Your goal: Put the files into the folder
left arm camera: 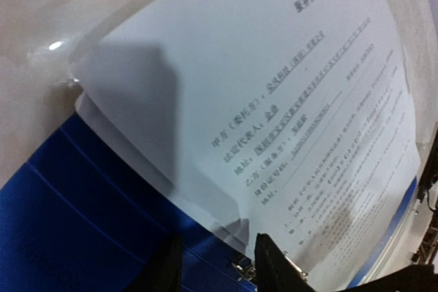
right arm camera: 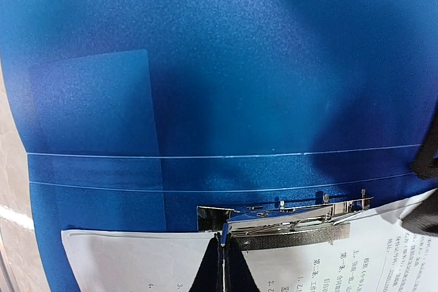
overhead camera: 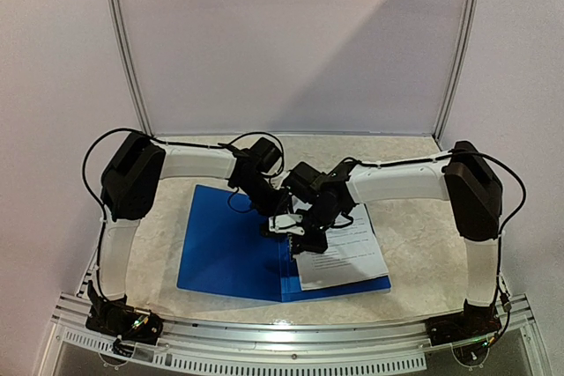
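Lying on the right half of the folder (overhead camera: 229,257), the files (overhead camera: 345,257) meet the clip (right arm camera: 287,220) along the spine. The right gripper (right arm camera: 222,249), pinched shut, touches it, and the left gripper (left arm camera: 217,244) hangs beside, half-open and empty.

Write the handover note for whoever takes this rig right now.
Left gripper: jaws apart over the metal clip, gripping nothing I can see.
Right gripper: shut, tip at the clip.
The folder lies open on the table; the files lie on its right half, one edge at the clip.
Done: files laid in the open folder.
To do: confirm the clip holds them (unclear from here), then close the cover.
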### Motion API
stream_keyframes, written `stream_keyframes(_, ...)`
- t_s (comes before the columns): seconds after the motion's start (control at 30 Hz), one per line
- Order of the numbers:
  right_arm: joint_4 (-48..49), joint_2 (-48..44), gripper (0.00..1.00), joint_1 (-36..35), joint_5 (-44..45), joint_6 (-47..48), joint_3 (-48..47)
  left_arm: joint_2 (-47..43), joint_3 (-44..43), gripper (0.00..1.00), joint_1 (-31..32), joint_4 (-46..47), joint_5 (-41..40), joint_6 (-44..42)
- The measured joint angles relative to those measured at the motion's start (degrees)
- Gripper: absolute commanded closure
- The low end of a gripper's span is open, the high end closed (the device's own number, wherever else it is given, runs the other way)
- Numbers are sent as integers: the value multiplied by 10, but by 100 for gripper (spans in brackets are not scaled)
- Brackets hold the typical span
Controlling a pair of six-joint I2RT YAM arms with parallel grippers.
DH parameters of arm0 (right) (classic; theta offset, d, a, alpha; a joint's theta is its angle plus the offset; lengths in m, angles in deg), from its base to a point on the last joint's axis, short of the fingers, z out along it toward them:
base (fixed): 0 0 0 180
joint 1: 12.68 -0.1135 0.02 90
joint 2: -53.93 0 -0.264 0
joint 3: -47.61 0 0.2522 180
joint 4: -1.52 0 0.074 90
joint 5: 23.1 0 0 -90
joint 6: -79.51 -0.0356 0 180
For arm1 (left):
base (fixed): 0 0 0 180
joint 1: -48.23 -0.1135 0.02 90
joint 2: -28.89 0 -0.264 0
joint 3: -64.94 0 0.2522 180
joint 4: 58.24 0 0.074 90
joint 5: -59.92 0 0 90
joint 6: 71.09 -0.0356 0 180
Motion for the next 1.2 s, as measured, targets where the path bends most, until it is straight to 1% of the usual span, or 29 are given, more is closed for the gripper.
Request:
stream_keyframes(0.4,0,-3,100,-28,62,26,4,5,-4,63,0,-10,-4,-7)
stream_keyframes(0.7,-35,9,100,-41,104,46,-19,5,-5,64,0,-11,-4,-10)
stream_keyframes(1.2,-80,35,100,-44,117,56,-52,10,-9,64,0,-11,-1,-10)
